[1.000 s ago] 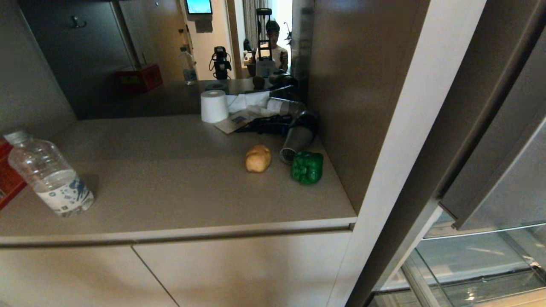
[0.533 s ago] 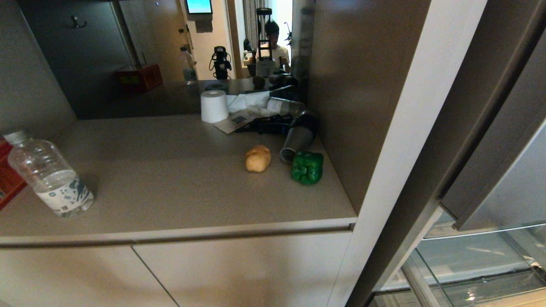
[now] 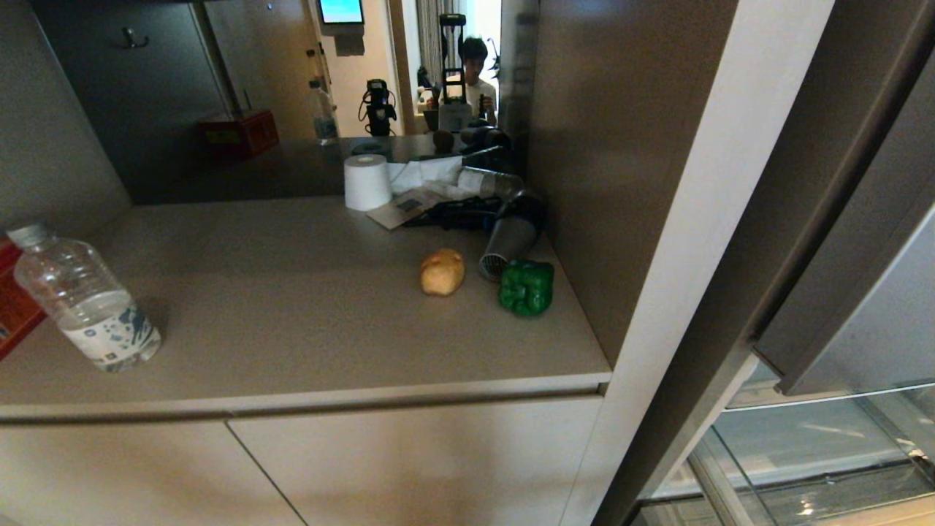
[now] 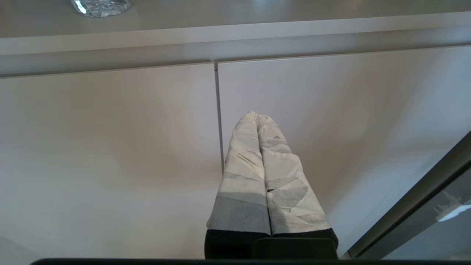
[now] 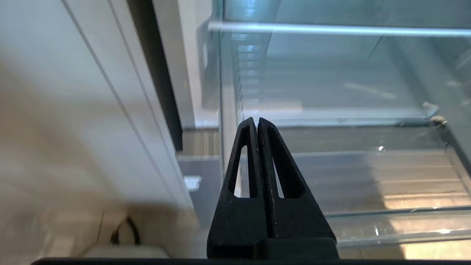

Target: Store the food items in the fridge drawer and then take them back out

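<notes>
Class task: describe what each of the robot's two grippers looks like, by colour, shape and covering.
The left gripper has two tapering fingers wrapped in white-grey tape over a black base. The right gripper is bare black plastic, its pointed fingers each having a long slot cut through.

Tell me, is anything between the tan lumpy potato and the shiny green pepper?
In the head view, only bare countertop separates the tan potato from the green pepper; the grey hair-dryer nozzle sits just behind that gap.

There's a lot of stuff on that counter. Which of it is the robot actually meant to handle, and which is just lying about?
Part of the job:
- green bell pepper
- tan potato-like lump
- see-through fridge drawer

Just lying about:
- water bottle
- white paper roll
- hair dryer
- papers
- red box
</notes>
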